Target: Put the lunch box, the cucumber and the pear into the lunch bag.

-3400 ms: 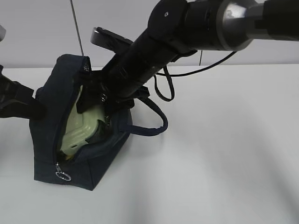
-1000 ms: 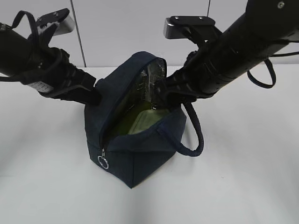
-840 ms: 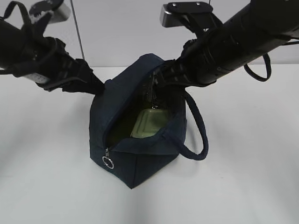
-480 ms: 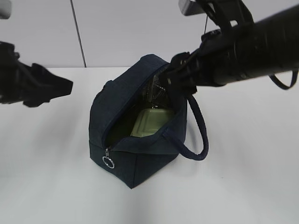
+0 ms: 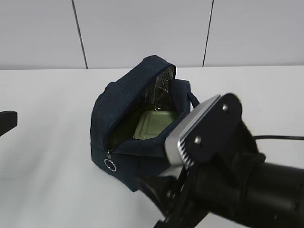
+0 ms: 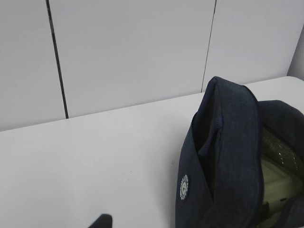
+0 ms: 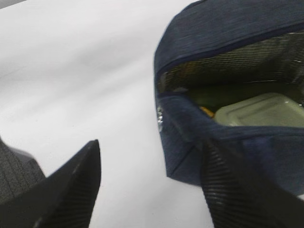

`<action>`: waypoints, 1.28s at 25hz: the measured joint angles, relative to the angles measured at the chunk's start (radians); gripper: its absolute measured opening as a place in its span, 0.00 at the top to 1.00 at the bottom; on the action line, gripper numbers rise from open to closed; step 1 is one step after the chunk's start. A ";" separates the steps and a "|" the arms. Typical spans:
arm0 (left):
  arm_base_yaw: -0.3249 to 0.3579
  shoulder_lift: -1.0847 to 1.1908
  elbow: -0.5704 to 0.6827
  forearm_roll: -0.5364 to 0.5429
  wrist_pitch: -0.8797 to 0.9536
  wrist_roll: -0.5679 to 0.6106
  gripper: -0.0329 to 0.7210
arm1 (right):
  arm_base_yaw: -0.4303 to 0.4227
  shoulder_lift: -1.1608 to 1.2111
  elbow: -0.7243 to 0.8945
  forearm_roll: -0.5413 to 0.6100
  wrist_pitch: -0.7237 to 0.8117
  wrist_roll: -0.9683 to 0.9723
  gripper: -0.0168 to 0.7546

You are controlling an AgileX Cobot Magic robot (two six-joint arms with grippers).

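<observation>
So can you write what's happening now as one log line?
lunch bag: unzipped, upright | lunch box: inside | right fingers: open, empty | left gripper: beside bag

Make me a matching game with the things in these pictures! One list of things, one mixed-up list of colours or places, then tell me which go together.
Things:
1. lunch bag
2. lunch box
3. zipper ring
4. right pincer

Colours or places:
A. pale green lid, lying inside the bag
B. dark navy, standing open on the white table
C. black, open, holding nothing, next to the bag
D. silvery, hanging at the bag's front corner

Pairs: 1-B, 2-A, 3-D, 4-C
</observation>
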 joint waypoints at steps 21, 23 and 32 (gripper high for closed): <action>0.000 -0.068 0.030 0.007 0.124 0.004 0.50 | 0.057 0.635 -0.199 -0.012 -0.387 0.147 0.33; 0.000 -0.068 0.030 0.007 0.125 0.004 0.50 | 0.057 0.640 -0.208 0.031 -0.402 0.123 0.34; 0.000 -0.068 0.031 0.003 0.126 0.004 0.50 | 0.057 0.708 -0.235 0.065 -0.452 0.097 0.46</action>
